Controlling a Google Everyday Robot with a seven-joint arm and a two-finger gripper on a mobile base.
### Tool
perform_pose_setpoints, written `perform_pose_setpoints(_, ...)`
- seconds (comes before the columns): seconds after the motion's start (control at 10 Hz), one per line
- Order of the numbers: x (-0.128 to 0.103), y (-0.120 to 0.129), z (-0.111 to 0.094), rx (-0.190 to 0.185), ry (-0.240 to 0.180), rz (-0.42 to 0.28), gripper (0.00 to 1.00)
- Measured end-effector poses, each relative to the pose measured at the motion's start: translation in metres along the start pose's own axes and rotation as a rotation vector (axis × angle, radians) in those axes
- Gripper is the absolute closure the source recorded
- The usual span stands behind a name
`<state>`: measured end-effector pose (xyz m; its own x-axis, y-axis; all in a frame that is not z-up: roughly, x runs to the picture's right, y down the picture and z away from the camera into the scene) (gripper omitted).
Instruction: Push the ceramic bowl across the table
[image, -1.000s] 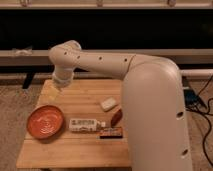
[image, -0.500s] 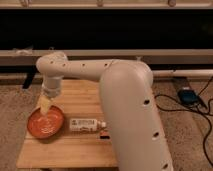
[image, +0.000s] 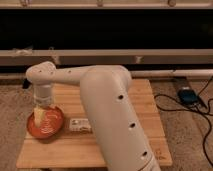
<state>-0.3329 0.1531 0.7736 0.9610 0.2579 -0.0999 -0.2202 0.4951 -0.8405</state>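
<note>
Your gripper (image: 42, 114) is down low, right over the ceramic bowl (image: 53, 126). It looks like its tip hangs above the bowl, on the side away from the small packet (image: 80, 125), but you cannot be sure whether it touches. You also cannot tell if the gripper is spread wide or pressed together, and it does not seem to hold anything. The bowl sits on the table (image: 145, 100) near the middle of its left edge. It is round, so it has no long side to line up with. Most of the table lies to the right of the view. The packet lies just beside the bowl on that side, so a push that way would likely bump it.
</note>
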Motion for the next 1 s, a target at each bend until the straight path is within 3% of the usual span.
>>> perform_pose_setpoints(0.5,-0.009,0.003,0.033,-0.049,0.073,-0.029,0.20)
perform_pose_setpoints(0.8,-0.006,-0.020,0.040,-0.042,0.089,0.006,0.20)
perform_pose_setpoints(1.0,-0.004,-0.045,0.033,-0.018,0.073,0.051,0.20)
